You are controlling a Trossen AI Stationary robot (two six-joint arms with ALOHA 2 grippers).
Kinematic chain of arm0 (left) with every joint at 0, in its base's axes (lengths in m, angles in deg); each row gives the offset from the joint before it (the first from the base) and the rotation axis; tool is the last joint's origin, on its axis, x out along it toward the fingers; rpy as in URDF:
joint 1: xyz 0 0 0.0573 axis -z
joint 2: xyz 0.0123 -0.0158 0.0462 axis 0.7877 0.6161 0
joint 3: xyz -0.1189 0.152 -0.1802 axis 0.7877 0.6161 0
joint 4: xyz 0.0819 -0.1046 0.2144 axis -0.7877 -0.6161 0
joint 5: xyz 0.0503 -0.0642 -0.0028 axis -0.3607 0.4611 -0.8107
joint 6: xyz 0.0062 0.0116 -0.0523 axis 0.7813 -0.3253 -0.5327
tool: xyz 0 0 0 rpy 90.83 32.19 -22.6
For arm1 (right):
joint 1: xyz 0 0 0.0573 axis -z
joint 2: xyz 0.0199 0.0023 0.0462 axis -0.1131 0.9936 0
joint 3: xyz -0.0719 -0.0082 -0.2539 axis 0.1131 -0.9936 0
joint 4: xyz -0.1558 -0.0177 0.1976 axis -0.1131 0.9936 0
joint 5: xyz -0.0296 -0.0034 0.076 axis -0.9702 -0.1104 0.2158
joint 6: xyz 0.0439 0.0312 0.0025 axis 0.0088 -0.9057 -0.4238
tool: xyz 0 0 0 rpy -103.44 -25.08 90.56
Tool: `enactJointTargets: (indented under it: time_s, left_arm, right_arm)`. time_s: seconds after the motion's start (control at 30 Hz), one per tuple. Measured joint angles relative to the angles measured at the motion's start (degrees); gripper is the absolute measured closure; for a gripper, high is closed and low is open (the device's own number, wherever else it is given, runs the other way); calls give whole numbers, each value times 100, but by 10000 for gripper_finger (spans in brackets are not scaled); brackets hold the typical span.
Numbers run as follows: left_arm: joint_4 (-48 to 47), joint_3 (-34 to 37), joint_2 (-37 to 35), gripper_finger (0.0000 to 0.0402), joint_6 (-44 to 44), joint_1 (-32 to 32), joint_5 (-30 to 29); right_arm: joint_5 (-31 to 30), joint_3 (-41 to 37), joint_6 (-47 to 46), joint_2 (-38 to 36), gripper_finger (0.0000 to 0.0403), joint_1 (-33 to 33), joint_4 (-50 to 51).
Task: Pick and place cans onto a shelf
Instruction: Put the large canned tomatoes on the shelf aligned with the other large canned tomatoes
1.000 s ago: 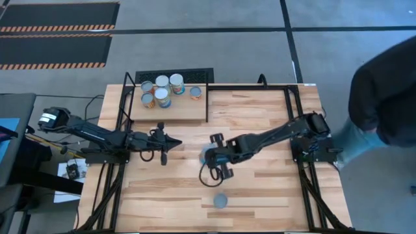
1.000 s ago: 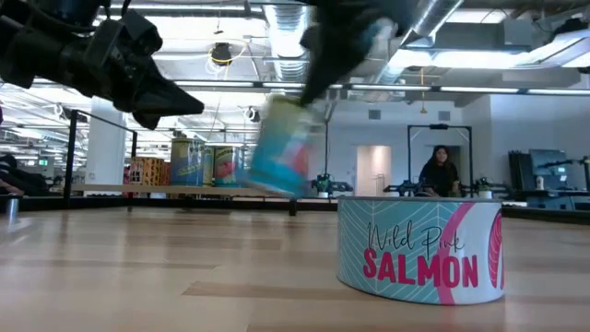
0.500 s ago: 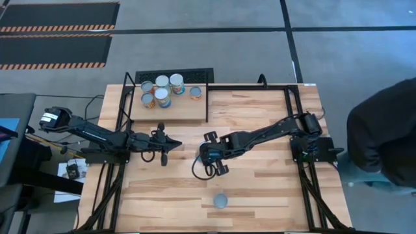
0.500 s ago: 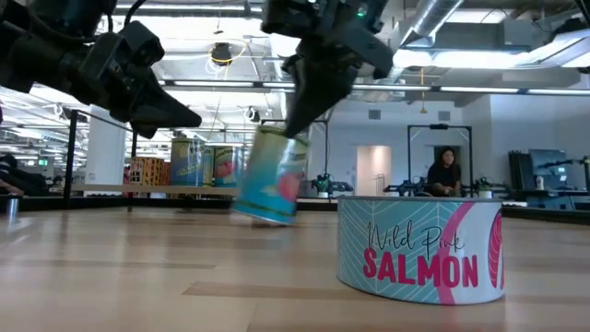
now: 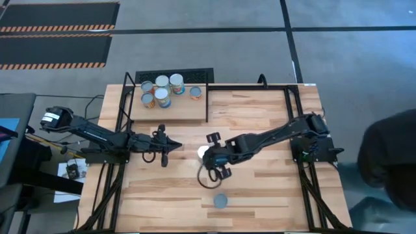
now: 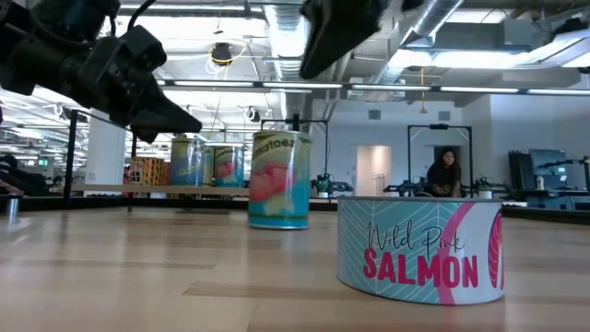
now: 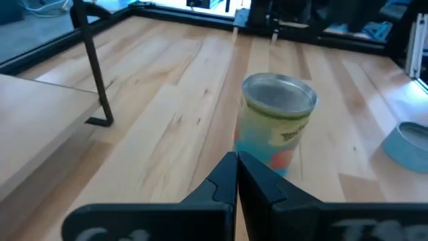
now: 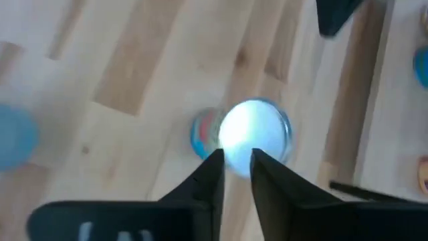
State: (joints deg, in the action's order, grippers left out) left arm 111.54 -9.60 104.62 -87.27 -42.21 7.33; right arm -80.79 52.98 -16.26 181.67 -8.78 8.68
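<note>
High view: a tomato can (image 5: 203, 153) stands upright mid-surface, between both arms.
Change: half a second ago the right end effector (image 5: 218, 159) carried it tilted; now it is released, fingers slightly apart above.
Left end effector (image 5: 166, 143): pressed together, near the can.
Shelf (image 5: 170, 107): six cans (image 5: 162, 91) already there.
Meaning: likely a handover to the left arm.

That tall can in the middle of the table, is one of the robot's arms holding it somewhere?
No. The tall teal-labelled can stands alone on the planked wooden table; the right gripper hovers above it, the left gripper is shut and empty.
</note>
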Motion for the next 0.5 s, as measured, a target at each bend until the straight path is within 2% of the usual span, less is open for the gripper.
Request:
enactJointTargets:
  time_s: [0.1, 0.2, 0.3, 0.5]
  left_arm:
    - [23, 0, 7, 401, 17, 0, 67]
    - [44, 1, 27, 401, 27, 2, 98]
    - [101, -29, 36, 401, 61, 2, 166]
    - [118, -360, 38, 401, 297, 4, 347]
  right_arm:
    - [4, -287, -34, -298, 343, -140, -122]
    - [10, -1031, -193, -702, 388, -214, -669]
    - [19, -2145, -472, -1176, 388, -209, -1744]
    - [315, -4431, -992, -2163, 395, -244, -4748]
